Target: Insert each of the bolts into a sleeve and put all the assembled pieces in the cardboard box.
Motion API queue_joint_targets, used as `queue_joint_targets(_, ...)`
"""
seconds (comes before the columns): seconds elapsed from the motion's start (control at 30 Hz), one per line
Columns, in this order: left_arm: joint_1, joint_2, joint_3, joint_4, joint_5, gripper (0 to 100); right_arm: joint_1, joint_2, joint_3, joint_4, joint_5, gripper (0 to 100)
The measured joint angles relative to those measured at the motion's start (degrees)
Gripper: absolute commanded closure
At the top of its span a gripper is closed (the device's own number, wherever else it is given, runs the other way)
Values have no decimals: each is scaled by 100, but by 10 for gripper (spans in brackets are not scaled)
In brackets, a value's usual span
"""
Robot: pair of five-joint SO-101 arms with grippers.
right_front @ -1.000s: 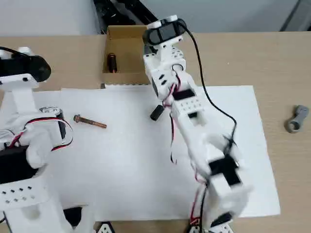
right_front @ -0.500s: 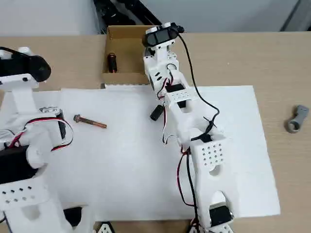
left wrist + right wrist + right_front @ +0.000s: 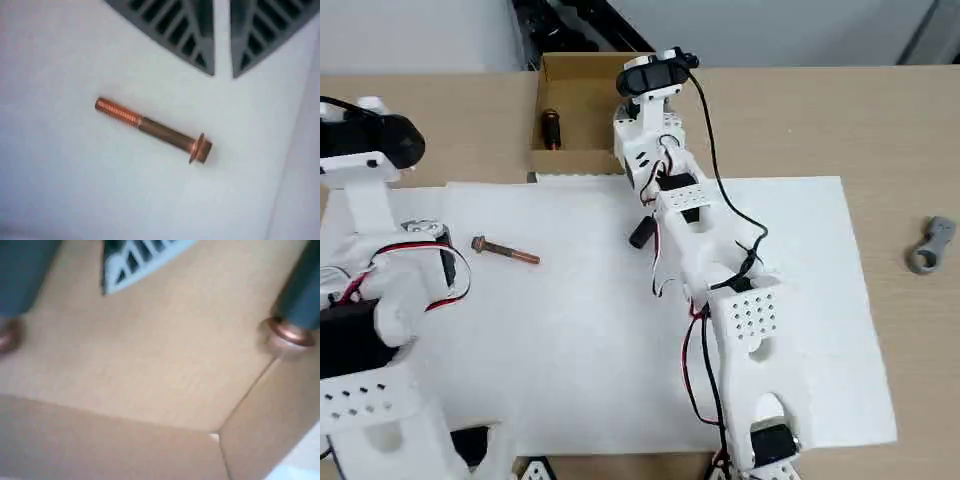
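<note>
L gripper [image 3: 223,74] narrow, empty, bolt [image 3: 152,131] near tips; R gripper [image 3: 142,262] over box [image 3: 582,62], grip unclear. Risk: jaws nudge bolt, rolls.

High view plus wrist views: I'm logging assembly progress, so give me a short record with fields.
loose bolt: copper-coloured metal bolt, flat on the white paper sheet, near the open left gripper
loose sleeve: short black cylindrical sleeve on the sheet, beside the right arm
box: brown cardboard box holds two assembled pieces
right arm: extended over the box
</note>
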Motion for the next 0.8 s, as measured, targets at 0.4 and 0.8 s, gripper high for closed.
queue_joint_targets(0.4, 0, 1732, 352, -79, 1073, 891, 53, -1178, 18, 2048, -53, 750)
queue_joint_targets(0.8, -9, 4185, -484, -378, 4000, 803, 193, -2910, 18, 5178, -62, 993)
